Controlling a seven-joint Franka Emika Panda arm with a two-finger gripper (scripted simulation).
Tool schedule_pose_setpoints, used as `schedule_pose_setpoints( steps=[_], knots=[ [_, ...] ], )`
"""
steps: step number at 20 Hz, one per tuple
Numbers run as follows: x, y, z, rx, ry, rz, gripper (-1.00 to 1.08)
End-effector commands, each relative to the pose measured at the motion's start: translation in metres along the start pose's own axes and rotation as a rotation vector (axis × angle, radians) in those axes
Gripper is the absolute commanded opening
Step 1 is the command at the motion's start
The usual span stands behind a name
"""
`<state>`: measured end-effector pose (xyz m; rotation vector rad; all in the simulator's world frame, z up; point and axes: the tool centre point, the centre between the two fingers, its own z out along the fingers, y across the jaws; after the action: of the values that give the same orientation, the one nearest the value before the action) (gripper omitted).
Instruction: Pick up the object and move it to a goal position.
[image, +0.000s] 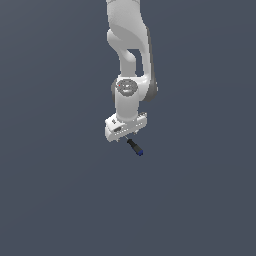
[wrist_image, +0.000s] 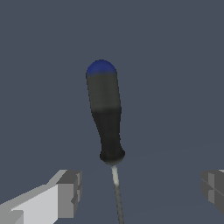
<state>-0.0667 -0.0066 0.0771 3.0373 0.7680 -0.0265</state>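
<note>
Your end effector (wrist_image: 140, 192) hangs over desk (image: 50, 200), fingers (wrist_image: 70, 192) spread wide, nothing gripped. Screwdriver (wrist_image: 105, 113) lies on desk between them, untouched; in exterior view it pokes out toward 5 o'clock from under end effector. Wrist view alone gives you thin shaft; exterior shows only handle and blue cap.

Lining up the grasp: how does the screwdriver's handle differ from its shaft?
The handle is thick, black and blue-capped; the shaft is thin and pale grey. The handle lies beyond the open claw; the shaft runs between its fingers. Both share one straight axis.
</note>
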Motion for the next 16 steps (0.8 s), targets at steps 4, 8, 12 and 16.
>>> schedule_pose_setpoints(
  steps=[4,8,12,16],
  knots=[
    [-0.004,-0.013,0.010,0.002,0.013,-0.095,1.00],
    [-0.005,-0.018,0.013,0.003,0.018,-0.130,1.00],
    [-0.005,-0.018,0.014,0.003,0.018,-0.132,1.00],
    [-0.005,-0.018,0.019,0.003,0.018,-0.133,1.00]
  ],
)
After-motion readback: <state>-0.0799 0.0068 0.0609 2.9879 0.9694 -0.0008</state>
